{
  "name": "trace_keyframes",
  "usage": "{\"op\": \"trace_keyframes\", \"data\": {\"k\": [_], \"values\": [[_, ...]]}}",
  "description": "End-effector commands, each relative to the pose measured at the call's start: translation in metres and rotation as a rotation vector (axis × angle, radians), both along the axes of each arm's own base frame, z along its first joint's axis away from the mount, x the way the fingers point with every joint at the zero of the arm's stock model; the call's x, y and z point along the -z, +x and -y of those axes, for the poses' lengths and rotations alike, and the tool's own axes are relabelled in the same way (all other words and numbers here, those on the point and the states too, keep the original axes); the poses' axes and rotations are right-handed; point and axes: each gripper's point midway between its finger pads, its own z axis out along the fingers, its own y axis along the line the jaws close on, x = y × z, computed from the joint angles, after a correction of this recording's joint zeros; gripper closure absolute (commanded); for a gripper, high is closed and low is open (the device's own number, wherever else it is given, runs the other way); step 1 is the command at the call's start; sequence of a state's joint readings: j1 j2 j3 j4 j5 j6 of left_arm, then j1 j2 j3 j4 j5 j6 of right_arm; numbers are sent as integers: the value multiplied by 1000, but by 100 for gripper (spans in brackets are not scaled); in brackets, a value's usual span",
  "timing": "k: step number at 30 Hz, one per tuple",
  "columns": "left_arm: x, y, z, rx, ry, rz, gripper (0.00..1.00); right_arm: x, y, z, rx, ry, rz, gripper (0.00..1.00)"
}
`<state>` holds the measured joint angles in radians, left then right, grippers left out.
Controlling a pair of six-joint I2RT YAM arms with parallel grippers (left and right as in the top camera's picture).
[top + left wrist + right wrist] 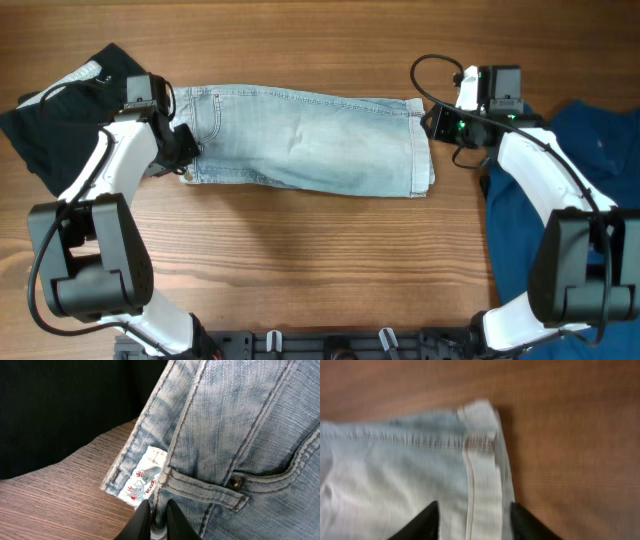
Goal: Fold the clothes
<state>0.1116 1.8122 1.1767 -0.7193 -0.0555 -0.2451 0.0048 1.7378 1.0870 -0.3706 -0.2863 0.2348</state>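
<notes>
The denim shorts are lying flat near my desk's far edge. My left gripper is seemingly pinching their waistband; my right gripper is hovering spread over the cuff. A black garment is occupying the far-left corner.

Pale blue denim shorts (white, red-printed label)

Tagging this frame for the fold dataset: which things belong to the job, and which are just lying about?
Job:
- shorts, waistband pinched by the left tool, right tool open over the cuff
- black garment, far left
- blue top, far right

Not the job:
- table
- cable at the right arm
</notes>
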Motion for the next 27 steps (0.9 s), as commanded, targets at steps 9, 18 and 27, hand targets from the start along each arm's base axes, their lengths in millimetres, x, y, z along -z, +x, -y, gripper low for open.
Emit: {"op": "trace_keyframes", "data": {"k": [9,18,27], "values": [[2,0,-6,-7,16,-12,86,61,2,-25,-83,139,-97,80],[2,0,-6,-7,16,-13,84,-1,40,-54,-221,295,121,96],[1,2,-6,-7,17,-4,83,-61,59,-49,-218,252,276,96]]}}
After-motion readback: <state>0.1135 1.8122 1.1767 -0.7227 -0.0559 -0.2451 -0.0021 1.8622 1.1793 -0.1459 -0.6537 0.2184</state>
